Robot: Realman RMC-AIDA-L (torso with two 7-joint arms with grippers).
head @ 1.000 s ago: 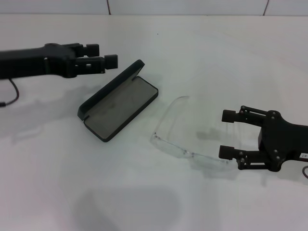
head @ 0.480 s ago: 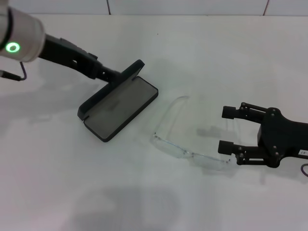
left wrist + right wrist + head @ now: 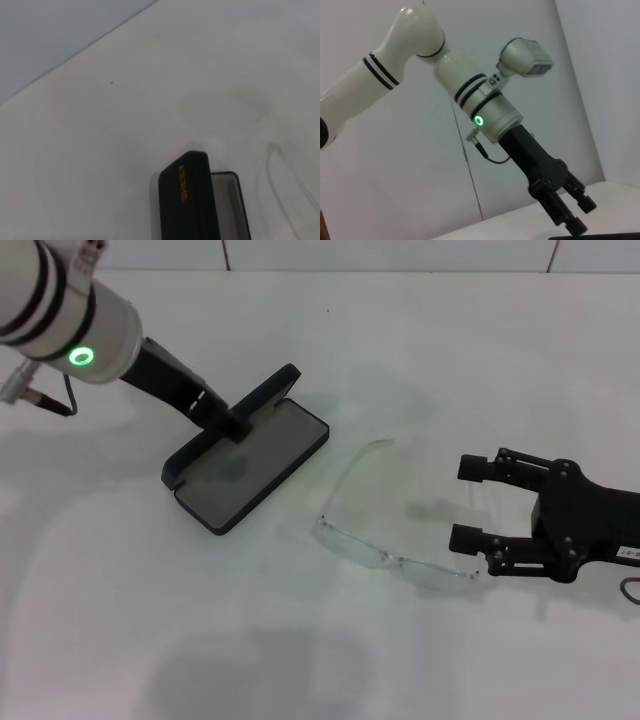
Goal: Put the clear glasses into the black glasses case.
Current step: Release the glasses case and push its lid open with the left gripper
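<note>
Orange lettering on black glasses case (image 3: 192, 200) lid, seemingly "SHERY", seen at angle.

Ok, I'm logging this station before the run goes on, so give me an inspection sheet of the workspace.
Surface: white table, one small dark speck.
Case: open, grey lining up, lid raised.
Glasses: flat on the table, outside the case.
Clutter: nothing seen.
Left gripper: at the lid's edge.
Right gripper: open, beside the glasses' end.
Cables: thin one at the left wrist.
Surroundings: plain wall.
</note>
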